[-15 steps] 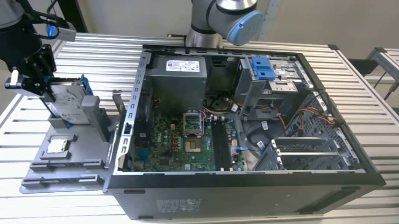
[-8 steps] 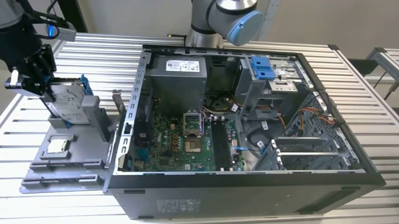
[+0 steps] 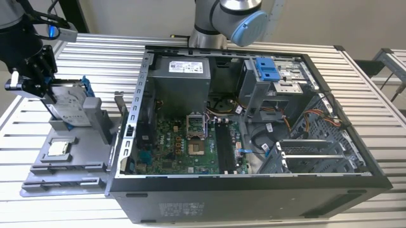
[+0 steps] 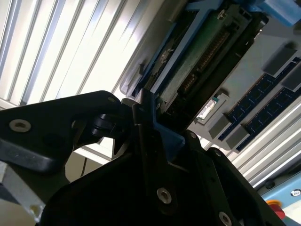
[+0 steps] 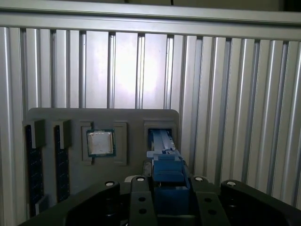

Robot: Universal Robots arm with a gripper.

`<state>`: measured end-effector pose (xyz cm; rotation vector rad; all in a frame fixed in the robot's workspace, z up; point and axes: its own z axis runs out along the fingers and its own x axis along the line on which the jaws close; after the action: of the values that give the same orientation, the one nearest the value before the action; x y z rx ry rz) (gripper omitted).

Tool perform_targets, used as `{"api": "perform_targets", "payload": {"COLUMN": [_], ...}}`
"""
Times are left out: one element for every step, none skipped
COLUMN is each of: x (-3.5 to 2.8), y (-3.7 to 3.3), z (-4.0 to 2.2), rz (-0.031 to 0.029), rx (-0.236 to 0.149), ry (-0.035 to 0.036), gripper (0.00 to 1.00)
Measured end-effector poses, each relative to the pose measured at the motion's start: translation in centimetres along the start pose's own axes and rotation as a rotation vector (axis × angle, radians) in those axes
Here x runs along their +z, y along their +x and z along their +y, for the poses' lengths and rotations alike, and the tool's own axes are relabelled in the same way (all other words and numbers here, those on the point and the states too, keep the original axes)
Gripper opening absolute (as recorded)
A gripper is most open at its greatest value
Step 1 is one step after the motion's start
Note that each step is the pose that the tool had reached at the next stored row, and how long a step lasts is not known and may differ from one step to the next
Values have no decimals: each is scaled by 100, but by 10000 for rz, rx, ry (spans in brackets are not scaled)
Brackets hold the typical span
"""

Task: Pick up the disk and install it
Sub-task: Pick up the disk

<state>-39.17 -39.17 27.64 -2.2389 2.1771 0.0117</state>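
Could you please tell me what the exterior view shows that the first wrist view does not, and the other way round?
Exterior view adds: the open case, its motherboard and the arm behind it. First wrist view adds: two dark memory sticks standing in slots of the tray. Shared: the gripper shut on the blue bracket of the disk, the chip in the tray, and the slatted table.

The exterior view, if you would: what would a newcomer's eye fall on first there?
The open computer case sits in the middle, its green motherboard laid bare inside. At the exterior view's left, the black tool grips the disk, blue-framed and tilted, at the grey parts tray. A square silver processor chip lies on that tray, nearer the camera.
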Motion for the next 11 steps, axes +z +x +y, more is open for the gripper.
{"api": "perform_targets", "payload": {"x": [1, 1, 1, 0, 1, 0, 1, 0, 0, 0, 0], "y": [1, 1, 3, 5, 5, 5, 5, 5, 6, 6, 6], "z": [0, 0, 0, 0, 0, 0, 0, 0, 0, 0, 0], "rz": [-1, 0, -1, 0, -1, -1, 0, 0, -1, -1, -1], "rx": [-1, -1, 0, 0, 0, 0, -1, 0, 0, 0, 0], "ry": [1, 1, 1, 1, 1, 1, 1, 1, 2, 2, 2], "gripper": [0, 0, 0, 0, 0, 0, 0, 0, 0, 0, 0]}}
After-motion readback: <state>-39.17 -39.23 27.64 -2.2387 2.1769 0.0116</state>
